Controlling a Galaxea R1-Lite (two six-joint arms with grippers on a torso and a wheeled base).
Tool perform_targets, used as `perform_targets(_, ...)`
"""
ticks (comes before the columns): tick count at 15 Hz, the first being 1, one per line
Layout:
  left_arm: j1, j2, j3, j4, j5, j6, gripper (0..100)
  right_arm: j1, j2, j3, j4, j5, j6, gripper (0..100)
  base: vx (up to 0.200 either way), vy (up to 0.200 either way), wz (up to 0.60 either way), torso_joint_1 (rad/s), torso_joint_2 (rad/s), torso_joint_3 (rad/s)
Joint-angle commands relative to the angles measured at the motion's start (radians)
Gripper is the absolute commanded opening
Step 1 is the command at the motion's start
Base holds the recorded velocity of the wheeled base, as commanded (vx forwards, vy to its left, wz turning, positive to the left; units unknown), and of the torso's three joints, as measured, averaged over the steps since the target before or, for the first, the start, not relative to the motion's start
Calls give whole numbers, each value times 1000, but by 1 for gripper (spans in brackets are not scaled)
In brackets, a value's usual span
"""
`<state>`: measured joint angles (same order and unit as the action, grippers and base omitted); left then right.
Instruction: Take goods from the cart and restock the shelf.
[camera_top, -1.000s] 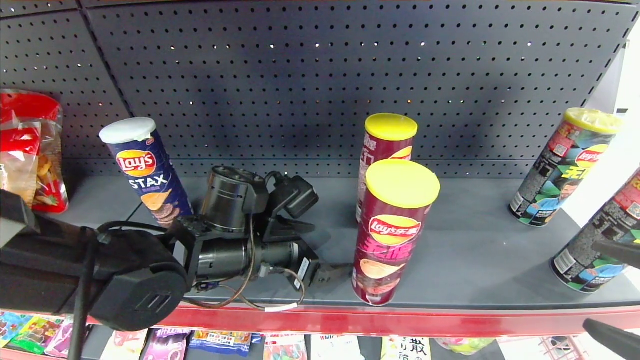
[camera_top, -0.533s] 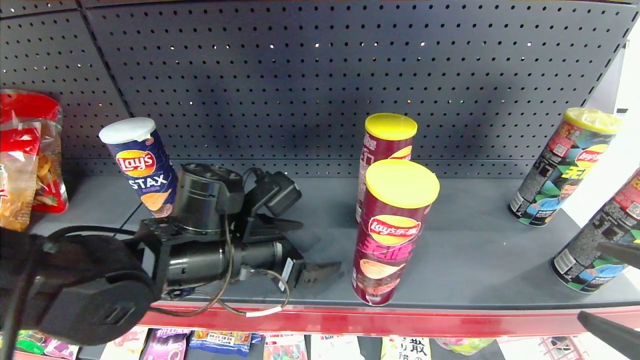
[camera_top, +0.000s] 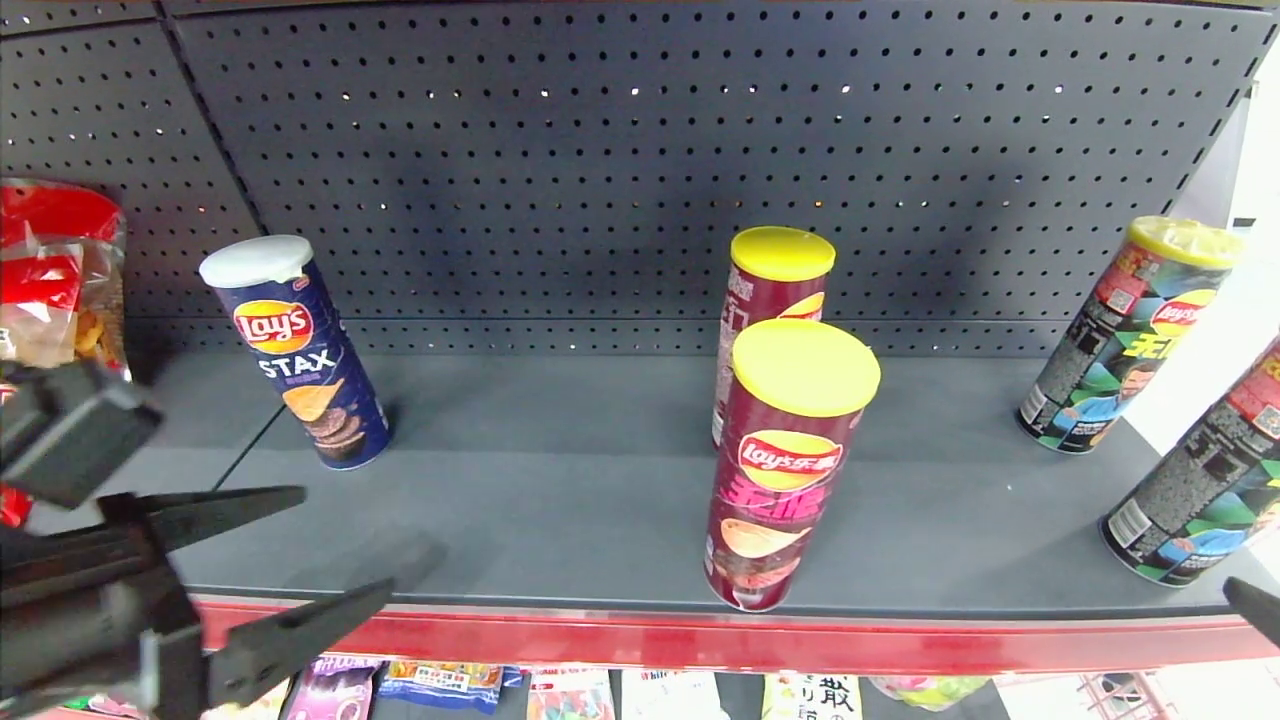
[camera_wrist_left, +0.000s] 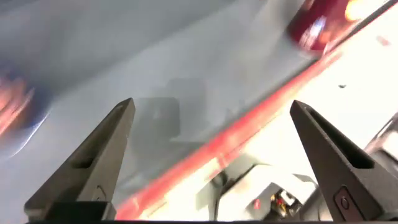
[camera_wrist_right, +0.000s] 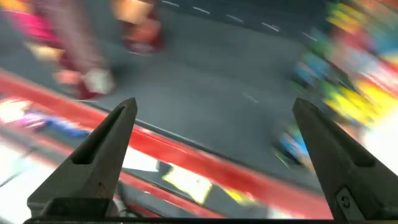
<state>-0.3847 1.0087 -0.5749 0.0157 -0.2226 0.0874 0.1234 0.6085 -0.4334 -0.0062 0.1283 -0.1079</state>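
On the grey shelf (camera_top: 560, 480) a maroon chip can with a yellow lid (camera_top: 785, 460) stands at the front edge, with a second maroon can (camera_top: 770, 290) right behind it. A dark blue chip can with a white lid (camera_top: 295, 350) stands at the back left. My left gripper (camera_top: 330, 545) is open and empty at the shelf's front left corner, its fingers (camera_wrist_left: 99, 168) spread over the red shelf lip (camera_wrist_left: 205, 155). My right gripper (camera_wrist_right: 214, 155) is open and empty too, above the red lip (camera_wrist_right: 186, 158); one dark tip (camera_top: 1255, 605) pokes in at the lower right.
Two grey-and-green cans with yellow lids (camera_top: 1130, 330) (camera_top: 1200, 480) stand at the shelf's right end. A red snack bag (camera_top: 55, 290) sits at the far left. Behind is a perforated back panel (camera_top: 640, 170). Packets (camera_top: 560, 695) hang on the level below.
My left arm has drawn back from the shelf's middle toward the lower left, leaving the open gripper at the front left corner. The cans have not moved.
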Motion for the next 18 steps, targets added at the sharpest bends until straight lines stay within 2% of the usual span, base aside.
perform_targets(1,199,-553,-11,421,135,8,100,-169,-119,-34,110,-9,-3,100,0,0,0,0,0,0)
perform_targets(2,214,-671,6,521,233,9,100,-203,-185,-28,164,-9,-3,100,0,0,0,0,0,0)
perform_targets(3,213,-774,33,581,293,11,100,-205,-230,-18,206,-7,-3,100,0,0,0,0,0,0)
perform_targets(4,211,-857,66,613,308,9,100,-200,-277,16,241,-7,-3,100,0,0,0,0,0,0)
perform_targets(6,205,-914,127,598,305,11,100,-199,-339,61,253,-10,-18,100,0,0,0,0,0,0)
perform_targets(8,204,-907,138,569,308,12,100,-189,-319,70,241,-10,-47,100,0,0,0,0,0,0)
perform_targets(9,178,-901,139,520,304,3,100,-199,-309,73,241,-22,-44,100,0,0,0,0,0,0)
perform_targets(10,150,-892,142,513,322,14,100,-200,-309,73,242,-45,-42,100,0,0,0,0,0,0)
perform_targets(11,144,-886,144,512,333,18,100,-200,-306,71,247,-65,-42,100,0,0,0,0,0,0)
perform_targets(12,142,-872,145,509,341,38,100,-189,-288,70,247,-95,-42,100,0,0,0,0,0,0)
perform_targets(18,142,-878,145,507,381,61,100,-192,-282,74,252,-116,-59,100,0,0,0,0,0,0)
